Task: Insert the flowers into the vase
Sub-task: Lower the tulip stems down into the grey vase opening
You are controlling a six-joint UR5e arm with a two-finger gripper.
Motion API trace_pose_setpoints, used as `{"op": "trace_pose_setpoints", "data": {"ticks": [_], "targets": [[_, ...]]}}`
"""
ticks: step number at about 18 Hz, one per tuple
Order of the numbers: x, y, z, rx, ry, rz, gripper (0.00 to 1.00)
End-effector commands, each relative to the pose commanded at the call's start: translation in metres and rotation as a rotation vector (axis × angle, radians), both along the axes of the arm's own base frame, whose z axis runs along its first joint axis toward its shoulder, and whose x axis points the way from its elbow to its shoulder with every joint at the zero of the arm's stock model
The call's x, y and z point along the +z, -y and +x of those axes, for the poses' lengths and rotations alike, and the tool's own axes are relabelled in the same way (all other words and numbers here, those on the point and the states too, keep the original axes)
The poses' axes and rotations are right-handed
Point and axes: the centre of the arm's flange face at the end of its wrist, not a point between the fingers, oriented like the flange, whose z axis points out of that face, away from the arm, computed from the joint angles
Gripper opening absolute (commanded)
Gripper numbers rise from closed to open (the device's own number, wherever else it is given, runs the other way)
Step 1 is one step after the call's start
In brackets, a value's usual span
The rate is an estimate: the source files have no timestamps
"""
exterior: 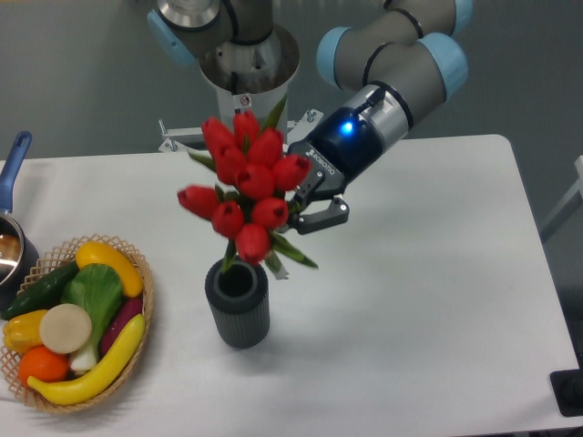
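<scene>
The flowers (246, 177), a bunch of red closed tulip heads with green leaves, hang tilted over the table. Their green stems hang down just right of the mouth of the vase (238, 305), a short dark grey ribbed cylinder standing upright at the table's middle front. My gripper (305, 208) comes in from the upper right and is shut on the bunch's leaves and stems just right of the lowest heads. The stem ends show outside the vase.
A woven wicker basket (141, 273) with toy fruit and vegetables sits at the front left. A pot with a blue handle (13, 164) is at the left edge. The robot base (248, 64) stands behind the table.
</scene>
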Motion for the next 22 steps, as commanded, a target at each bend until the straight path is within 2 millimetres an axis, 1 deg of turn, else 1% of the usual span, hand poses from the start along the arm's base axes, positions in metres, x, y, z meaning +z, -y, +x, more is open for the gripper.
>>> {"op": "trace_pose_setpoints", "data": {"ticks": [1,4,5,7,12,14,15,17,20,22], "targets": [[0.002,0.0,0.0,-0.01,0.011,0.023,0.34],[-0.003,-0.001,0.002,-0.018,0.031,0.032,0.34],[-0.009,-0.004,0.009,-0.03,0.043,0.026,0.34],[-0.015,-0.007,0.013,-0.036,0.039,0.028,0.34],[-0.036,-0.011,0.007,-0.035,0.069,0.007,0.34],[-0.041,-0.011,0.007,-0.034,0.078,0.001,0.34],[-0.046,-0.011,0.006,-0.033,0.081,-0.004,0.34],[-0.064,-0.012,0.005,-0.03,0.091,-0.008,0.34],[-0.079,-0.01,0.01,-0.028,0.097,-0.012,0.34],[-0.093,-0.007,0.013,-0.024,0.101,-0.014,0.34]]}}
